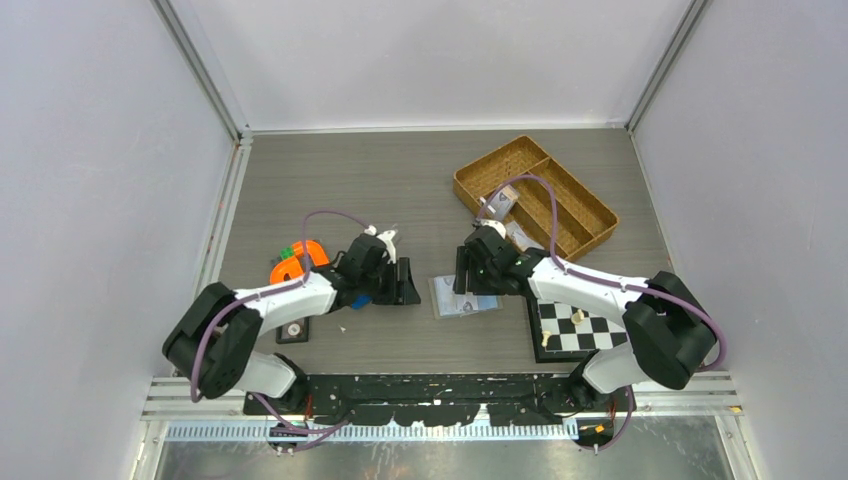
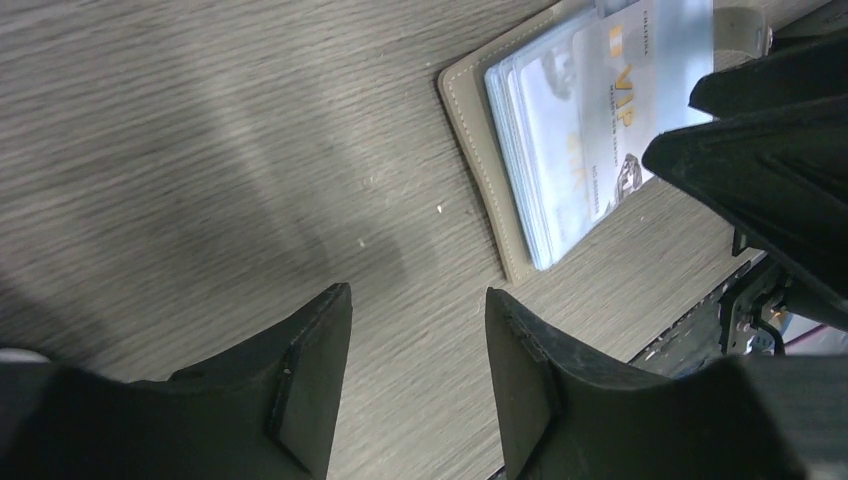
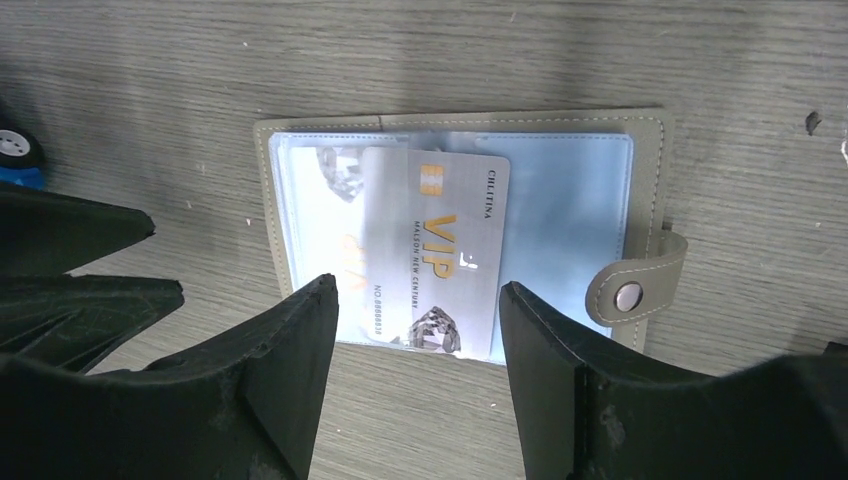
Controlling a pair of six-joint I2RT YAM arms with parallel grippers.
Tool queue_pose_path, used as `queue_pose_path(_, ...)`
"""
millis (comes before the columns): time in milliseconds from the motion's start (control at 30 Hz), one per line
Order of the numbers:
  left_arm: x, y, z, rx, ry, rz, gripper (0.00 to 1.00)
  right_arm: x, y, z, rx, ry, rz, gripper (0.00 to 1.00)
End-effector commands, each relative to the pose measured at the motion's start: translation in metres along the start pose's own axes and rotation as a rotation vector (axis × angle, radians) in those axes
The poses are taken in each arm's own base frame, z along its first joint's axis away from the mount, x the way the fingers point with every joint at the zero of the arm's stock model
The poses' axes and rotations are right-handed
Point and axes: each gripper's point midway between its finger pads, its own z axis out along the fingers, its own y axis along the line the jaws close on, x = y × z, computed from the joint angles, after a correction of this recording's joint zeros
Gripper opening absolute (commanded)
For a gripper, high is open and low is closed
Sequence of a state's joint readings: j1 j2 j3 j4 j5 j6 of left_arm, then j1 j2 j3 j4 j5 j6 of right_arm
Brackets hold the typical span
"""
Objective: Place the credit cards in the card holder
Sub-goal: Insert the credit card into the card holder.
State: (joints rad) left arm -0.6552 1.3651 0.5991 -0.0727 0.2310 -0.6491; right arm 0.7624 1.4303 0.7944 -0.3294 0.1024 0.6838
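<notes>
The card holder (image 1: 447, 298) lies open on the table between the grippers, grey rim (image 3: 262, 200) around a light blue inside, snap tab (image 3: 640, 285) at its right. A pale VIP credit card (image 3: 440, 250) lies across its middle fold, and another card (image 3: 318, 215) shows under the clear left sleeve. My right gripper (image 3: 418, 285) is open and empty, just above the holder's near edge. My left gripper (image 2: 418, 295) is open and empty over bare table, left of the holder (image 2: 480, 150), where the card (image 2: 610, 110) also shows.
A wicker basket (image 1: 560, 185) with three compartments stands at the back right. A checkerboard (image 1: 580, 325) lies under the right arm. An orange object (image 1: 298, 262) and a black tile with a dial (image 1: 293, 330) lie by the left arm. A blue toy wheel (image 3: 15, 155) shows.
</notes>
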Motion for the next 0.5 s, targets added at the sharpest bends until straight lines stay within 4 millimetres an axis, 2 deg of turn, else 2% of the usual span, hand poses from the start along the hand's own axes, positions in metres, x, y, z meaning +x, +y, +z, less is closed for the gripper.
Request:
queue_pose_path(0,-0.022,-0.028,0.016,0.115,-0.039,-0.022,0.51,-0.004,0.0,-0.002,-0.003,-0.032,0.013,0.64)
queue_pose_path(167,-0.022,-0.031,0.034,0.149,-0.023,-0.051,0.47,0.0,-0.001,0.006,0.002,-0.01,0.002,0.61)
queue_pose_path(467,-0.015,-0.024,0.049,0.14,0.004,-0.076,0.38,0.006,-0.004,0.017,-0.042,0.034,0.035,0.66)
